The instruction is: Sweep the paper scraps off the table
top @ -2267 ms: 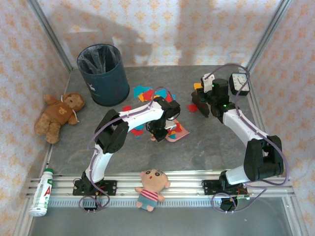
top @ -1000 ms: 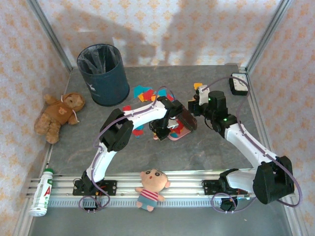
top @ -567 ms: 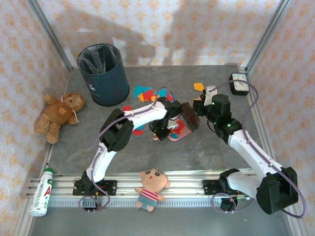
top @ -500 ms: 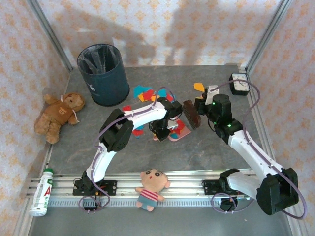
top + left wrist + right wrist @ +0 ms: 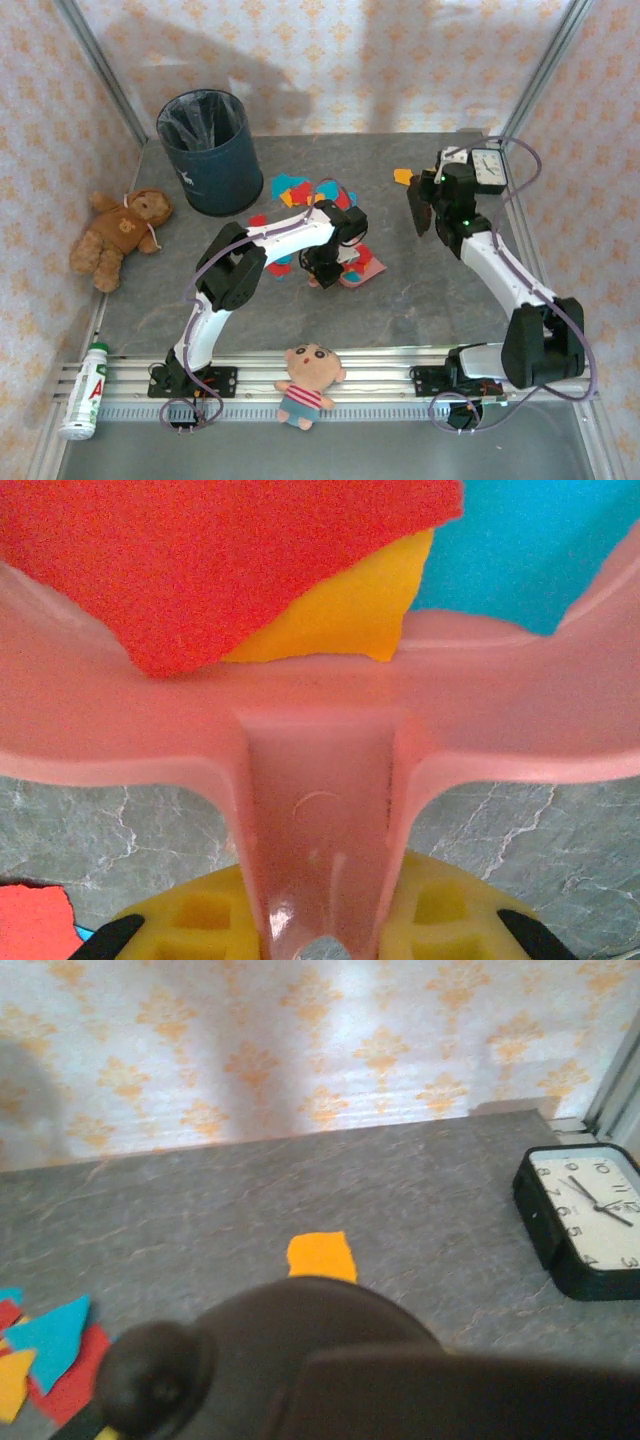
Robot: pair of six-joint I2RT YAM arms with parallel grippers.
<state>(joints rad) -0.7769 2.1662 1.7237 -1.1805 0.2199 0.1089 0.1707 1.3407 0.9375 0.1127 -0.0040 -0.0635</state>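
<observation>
The left hand is at the middle of the table and is clenched on the handle of the pink dustpan. In the left wrist view this handle passes between the yellow fingers, and red, orange and blue scraps lie in the pan. Other scraps lie on the table around the pan. There is a heap behind it, near the bin, and some are at its left, partly under the arm. One orange scrap lies alone, apart to the right, between the heap and the clock. The right hand grasps a dark brush just beside this orange scrap. I cannot tell if the brush touches the table.
</observation>
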